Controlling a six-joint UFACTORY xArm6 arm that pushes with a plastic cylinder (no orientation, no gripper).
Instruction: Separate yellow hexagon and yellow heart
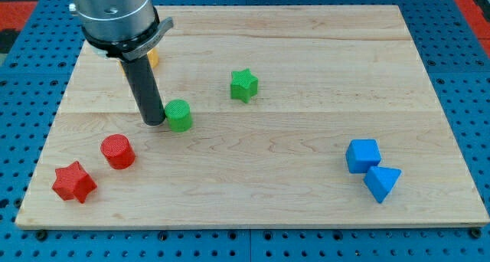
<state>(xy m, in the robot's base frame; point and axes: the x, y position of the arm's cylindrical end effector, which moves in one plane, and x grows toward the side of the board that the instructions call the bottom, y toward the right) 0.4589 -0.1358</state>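
Note:
Only slivers of yellow show at the view's upper left, on both sides of the rod; the shape cannot be made out. The yellow blocks are mostly hidden by the arm. My tip (154,121) rests on the board just left of a green cylinder (179,115), touching or nearly touching it. The yellow slivers lie toward the view's top from my tip.
A green star (243,84) sits right of centre top. A red cylinder (118,151) and a red star (74,182) lie at lower left. A blue cube (362,155) and a blue triangle (381,182) touch at lower right. The wooden board (306,139) ends at blue pegboard.

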